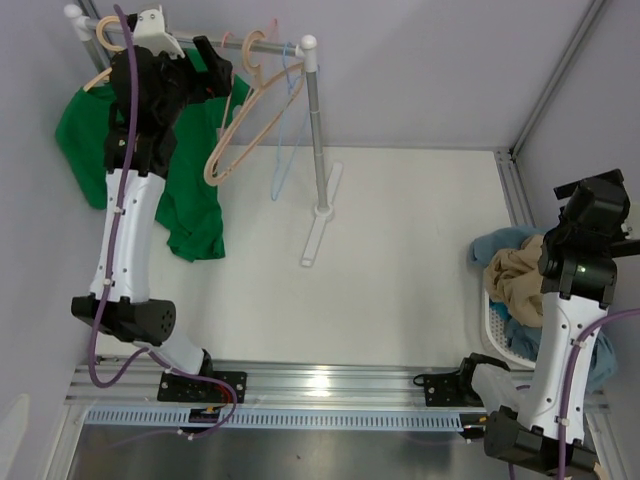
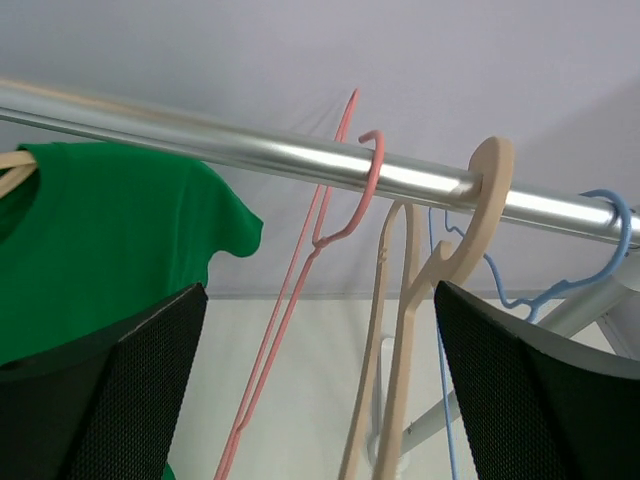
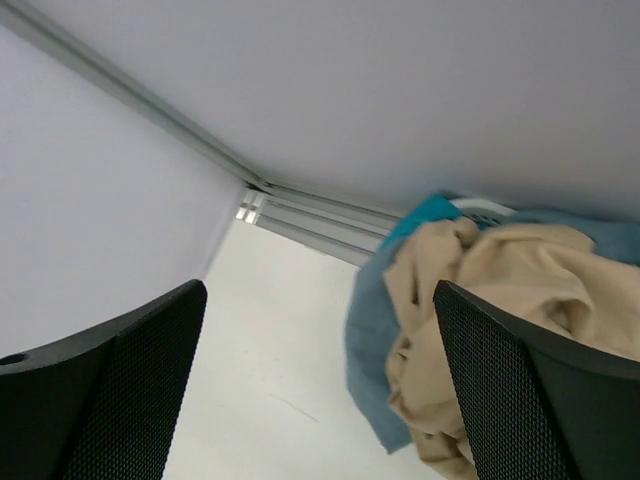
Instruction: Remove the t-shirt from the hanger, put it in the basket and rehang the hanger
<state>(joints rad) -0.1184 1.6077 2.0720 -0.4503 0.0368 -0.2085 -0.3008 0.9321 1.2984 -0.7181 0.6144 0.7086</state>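
The left tool point(image 2: 320, 350), spread and empty, faces the rail point(image 2: 200, 135); the green t-shirt point(image 2: 100, 240) on its wooden hanger point(image 2: 12, 172) hangs just left of it. It should shift left, pinch only the near shoulder's fabric, then draw it slowly off the hanger arm. The right tool point(image 3: 320, 370) is spread too.

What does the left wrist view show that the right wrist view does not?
Only left wrist: green t-shirt under a silver metal rail, plus pink wire hanger, thick beige hanger, blue wire hanger.
Only right wrist: crumpled beige cloth and blue cloth in a white plastic basket.
Both: an open, empty gripper (left gripper, right gripper) over the white table.
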